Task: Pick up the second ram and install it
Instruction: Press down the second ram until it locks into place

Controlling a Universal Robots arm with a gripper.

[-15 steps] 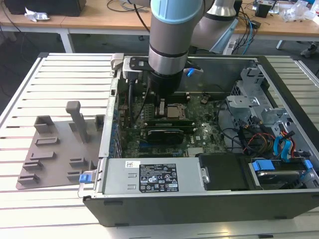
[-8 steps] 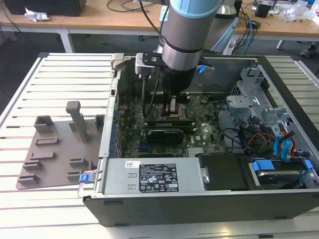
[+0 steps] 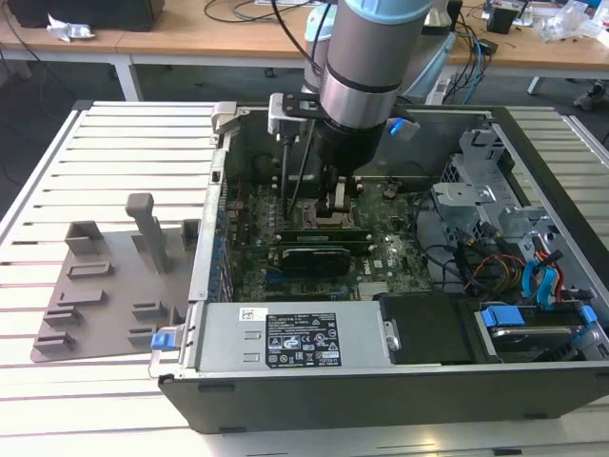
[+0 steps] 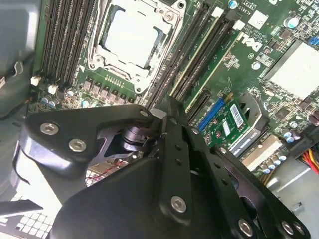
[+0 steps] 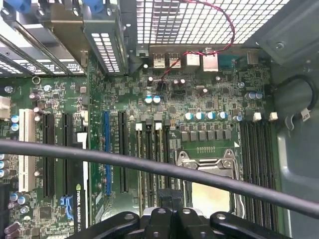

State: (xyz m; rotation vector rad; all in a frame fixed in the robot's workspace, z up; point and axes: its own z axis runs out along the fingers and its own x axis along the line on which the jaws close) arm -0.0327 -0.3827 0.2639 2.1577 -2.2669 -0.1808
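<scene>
One arm lowered inside the open computer case [image 3: 285, 381] | claw [image 3: 335, 202] over the motherboard [image 3: 381, 262] beside CPU socket [image 4: 132, 37] | it grips nothing.

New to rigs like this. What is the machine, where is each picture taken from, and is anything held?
A single robot arm reaches down into an open computer case lying on a slatted table. The exterior view comes from a camera off the arm; both wrist views ride on the arm and look at the motherboard and its CPU socket. A grey holder tray lies beside the case. The end effector hangs over the board near the socket; it holds nothing.
</scene>
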